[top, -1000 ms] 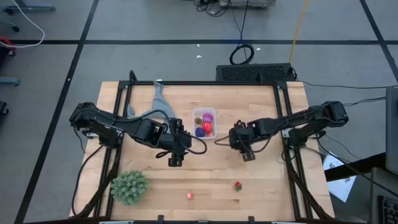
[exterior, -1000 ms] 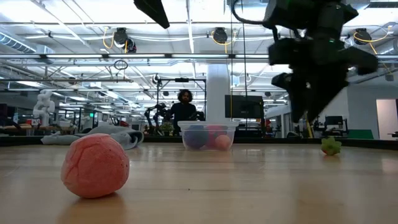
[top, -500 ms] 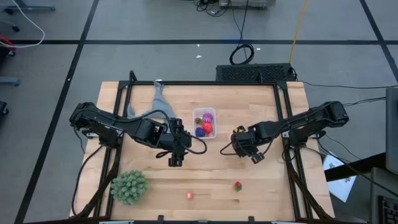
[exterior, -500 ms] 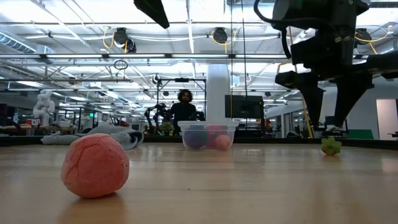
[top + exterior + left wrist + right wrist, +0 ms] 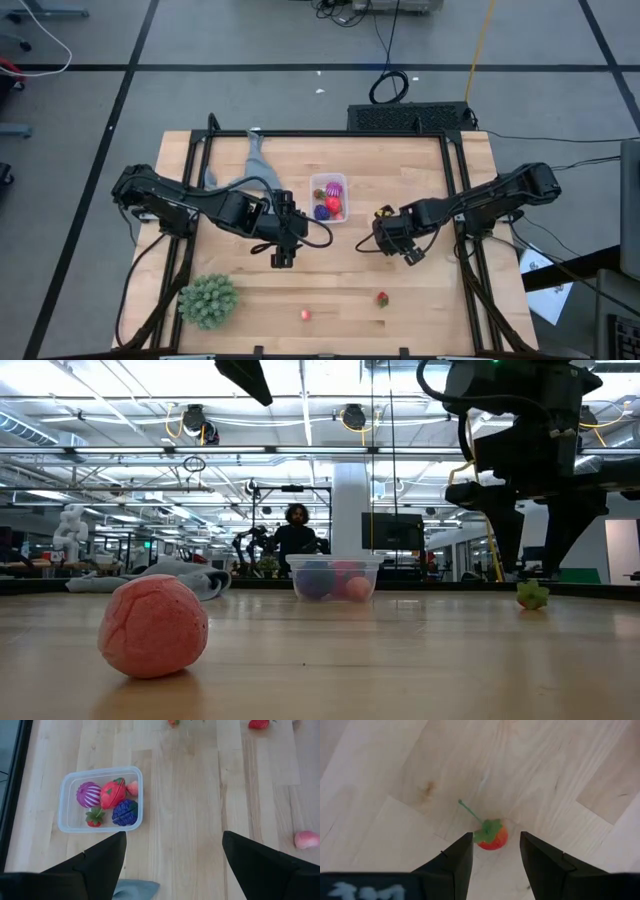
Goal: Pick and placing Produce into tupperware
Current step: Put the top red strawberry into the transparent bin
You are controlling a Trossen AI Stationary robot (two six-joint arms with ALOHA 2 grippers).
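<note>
— Where's the right gripper [image 5: 411, 256]?
— Over the counter [image 5: 420, 160], right of the tupperware [image 5: 328, 196]. Its jaws are spread, and a small red berry [image 5: 491, 836] with a green stalk lies on the wood between the fingertips, not pinched.

— And the left gripper [image 5: 282, 259]?
— It hangs just left of the tupperware, jaws spread, holding nothing.

— What's in the tupperware?
— A magenta striped fruit [image 5: 88, 794], a red-pink one [image 5: 113, 793], a blue-purple one [image 5: 124, 812] and a small strawberry [image 5: 94, 817].

— Anything loose?
— Near the front edge, a pink fruit [image 5: 305, 314] and a red berry [image 5: 382, 298], apart from each other; the green spiky ball [image 5: 208, 300] sits front left.
</note>
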